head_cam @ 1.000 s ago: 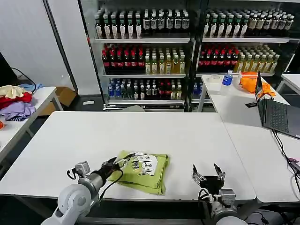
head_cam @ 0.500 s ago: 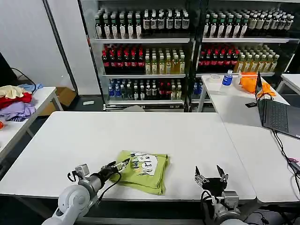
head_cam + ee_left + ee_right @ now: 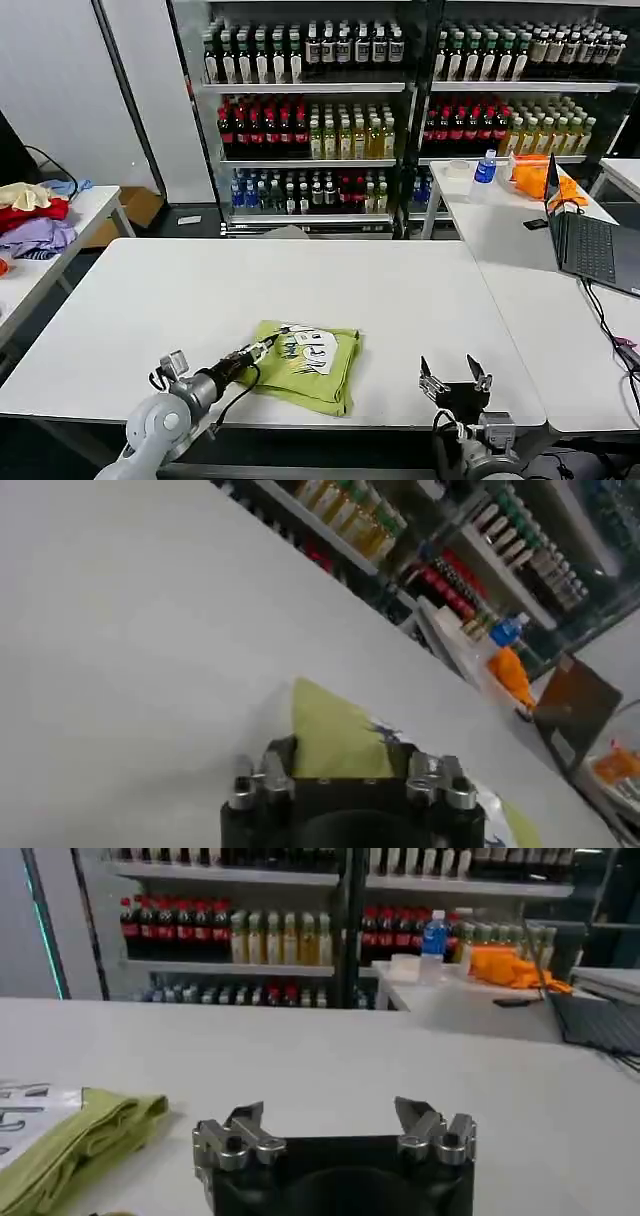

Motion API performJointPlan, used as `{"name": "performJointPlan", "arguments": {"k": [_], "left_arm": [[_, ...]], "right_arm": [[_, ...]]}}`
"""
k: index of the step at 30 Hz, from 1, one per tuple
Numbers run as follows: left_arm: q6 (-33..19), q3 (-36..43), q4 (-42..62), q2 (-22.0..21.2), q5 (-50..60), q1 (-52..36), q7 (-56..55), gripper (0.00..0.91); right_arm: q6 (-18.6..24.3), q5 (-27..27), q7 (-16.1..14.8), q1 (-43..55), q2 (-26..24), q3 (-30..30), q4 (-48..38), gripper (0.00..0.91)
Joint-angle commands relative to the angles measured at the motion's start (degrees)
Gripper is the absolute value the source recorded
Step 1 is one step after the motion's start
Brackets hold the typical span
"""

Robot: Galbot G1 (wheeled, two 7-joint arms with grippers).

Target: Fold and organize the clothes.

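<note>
T-shirt (image 3: pixel 308 364) folded, left gripper (image 3: pixel 262 349) touching edge.

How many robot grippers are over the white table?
2. The left gripper is at the near-left edge of the folded green T-shirt. The right gripper, open, hovers over the near edge of the table, to the shirt's right.

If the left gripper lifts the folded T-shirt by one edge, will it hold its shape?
Probably not. The T-shirt lies as soft, rounded folds on the table, so it would likely droop and unfold when raised by the left gripper at its edge. It looks thin and light, so a push would probably bunch it, not slide it whole.
</note>
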Motion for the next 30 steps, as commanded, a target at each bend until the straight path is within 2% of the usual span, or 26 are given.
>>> {"name": "performJointPlan", "arguments": {"k": [1, 11, 17, 20, 23, 24, 26, 30], "left_arm": [[0.65, -0.26, 3.18, -0.52, -4.08, 0.08, 1.3, 0.02], [0.72, -1.8, 2.05, -1.09, -8.44, 0.72, 1.95, 0.02], [0.76, -6.26, -0.19, -0.53, -11.86, 0.38, 1.71, 0.02], [0.73, -11.07, -1.3, 2.5, -12.7, -1.49, 0.94, 0.02], [0.76, -16.95, 0.46, 8.5, -12.6, -4.08, -0.24, 0.02], [0.79, -18.28, 0.86, 9.2, -12.27, -4.53, -0.61, 0.02], [0.92, -22.0, 2.45, 14.98, -8.65, -6.91, -0.8, 0.02], [0.89, -26.26, 3.7, 23.54, -1.82, -11.01, 0.07, 0.02]], "right_arm": [[-0.07, -0.04, 0.04, -0.71, 0.09, 0.15, 0.91, 0.907], [-0.19, -0.09, 0.05, -2.2, -0.05, 1.06, 2.65, 0.907], [-0.46, 0.16, 0.08, -2.33, -0.44, 1.5, 3.41, 0.907], [-0.47, 0.38, 0.08, -2.16, -0.73, 1.62, 3.47, 0.907], [-0.42, 0.68, 0.07, -1.65, -0.97, 1.59, 3.48, 0.907], [-0.43, 0.79, 0.07, -1.35, -1.03, 1.56, 3.52, 0.907], [-0.48, 1.19, 0.09, -0.8, -1.13, 1.48, 3.64, 0.907], [-0.37, 1.47, 0.09, -0.02, -1.23, 0.94, 3.6, 0.907]]}}
